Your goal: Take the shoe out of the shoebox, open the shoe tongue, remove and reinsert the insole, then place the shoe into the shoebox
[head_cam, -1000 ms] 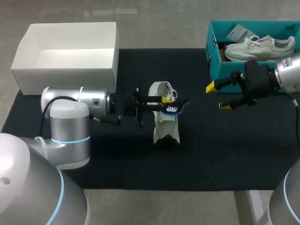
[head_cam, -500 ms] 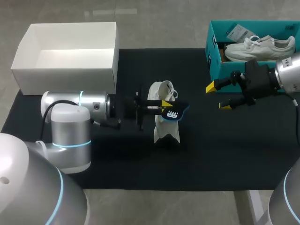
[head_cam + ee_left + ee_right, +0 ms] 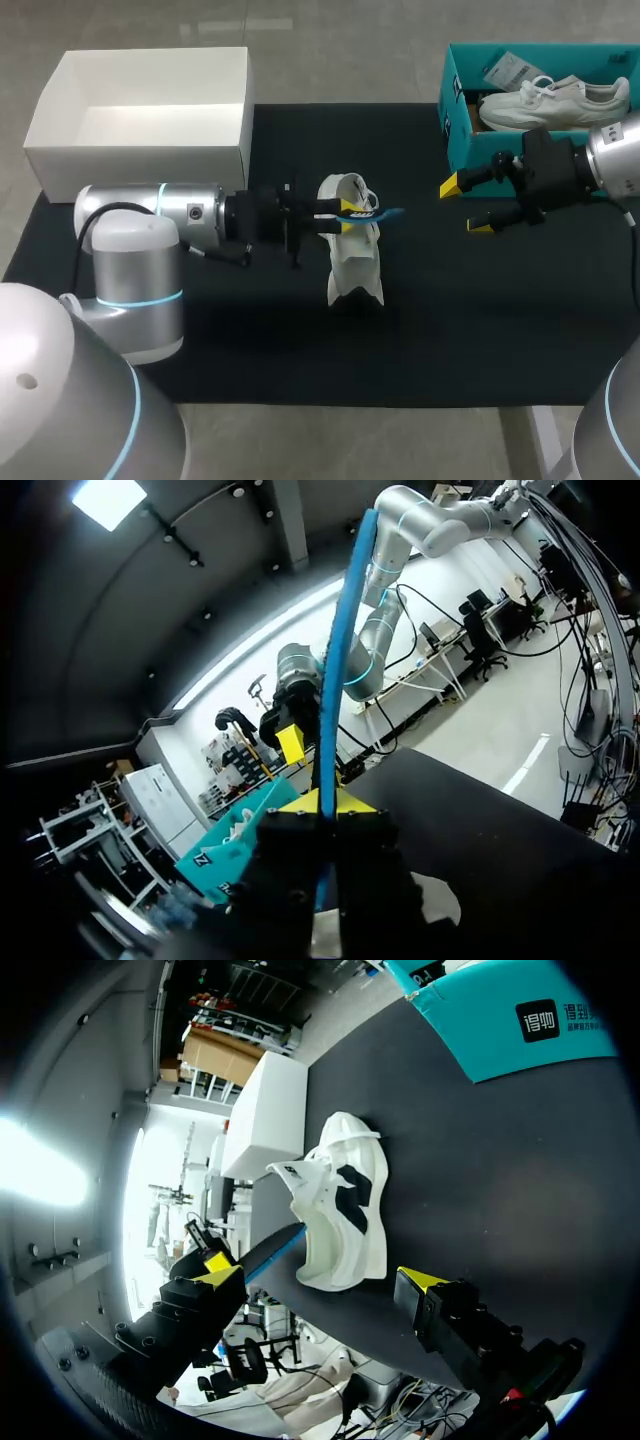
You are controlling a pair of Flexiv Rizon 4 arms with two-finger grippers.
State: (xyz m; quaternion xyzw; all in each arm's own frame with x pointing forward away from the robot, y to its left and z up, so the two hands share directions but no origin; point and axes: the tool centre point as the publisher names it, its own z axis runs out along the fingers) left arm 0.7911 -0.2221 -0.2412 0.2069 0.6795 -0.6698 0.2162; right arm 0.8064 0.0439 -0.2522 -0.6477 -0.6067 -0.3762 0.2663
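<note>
My left gripper (image 3: 345,210) is clamped thin on the blue insole (image 3: 380,214), edge-on just above the white shoe (image 3: 352,262) at the centre of the frame on the black mat (image 3: 480,320). I judge this grip suits sliding it back through the collar. My right gripper (image 3: 465,206) is spread wide and holds nothing, right of centre beside the teal shoebox (image 3: 455,135) at upper right, well apart from the shoe. Another white shoe (image 3: 550,100) lies in that box. A white box (image 3: 140,160) stands at upper left. The tongue and laces may snag the insole.
</note>
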